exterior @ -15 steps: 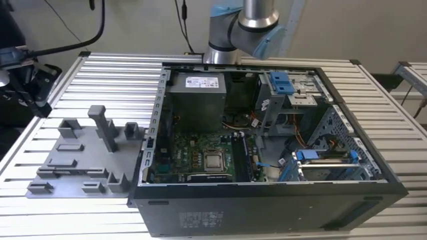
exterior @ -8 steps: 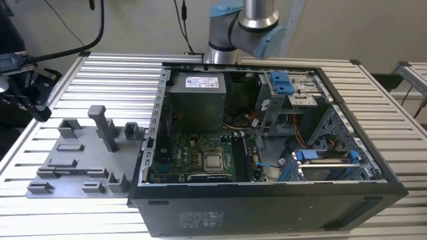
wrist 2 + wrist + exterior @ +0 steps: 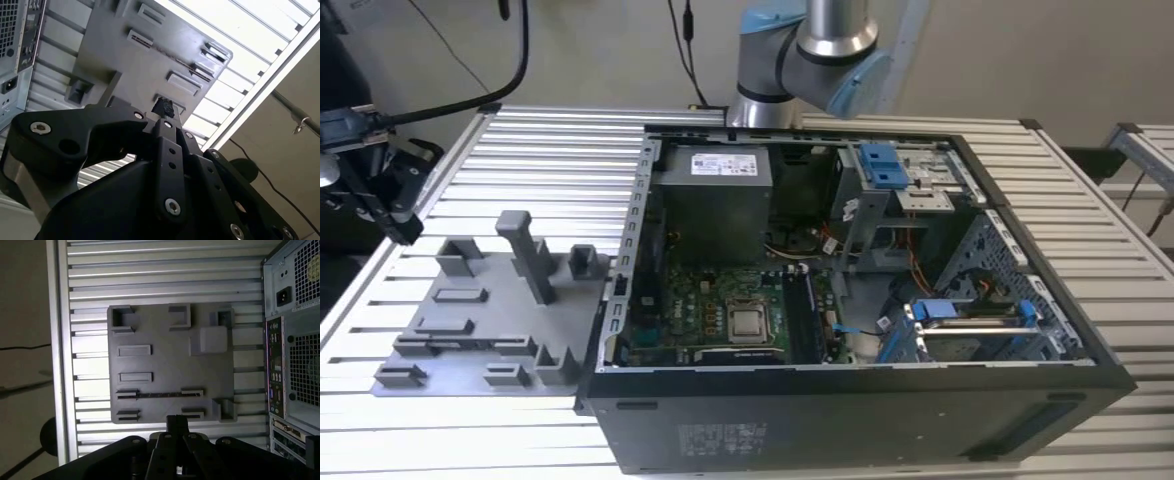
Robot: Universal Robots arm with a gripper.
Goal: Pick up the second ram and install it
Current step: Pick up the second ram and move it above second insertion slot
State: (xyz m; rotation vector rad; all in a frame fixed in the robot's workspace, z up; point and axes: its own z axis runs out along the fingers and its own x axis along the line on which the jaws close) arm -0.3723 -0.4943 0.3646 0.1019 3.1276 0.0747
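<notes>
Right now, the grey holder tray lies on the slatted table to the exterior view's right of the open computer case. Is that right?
Not quite. The grey holder tray lies to the exterior view's left of the open computer case, not its right, as the exterior view shows. The rest holds: it lies on the slatted table.

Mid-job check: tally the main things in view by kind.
Open computer case: 1
Power-supply box: 1
Grey holder tray: 1
Robot arm: 1
Gripper: 1
Total: 5
</notes>
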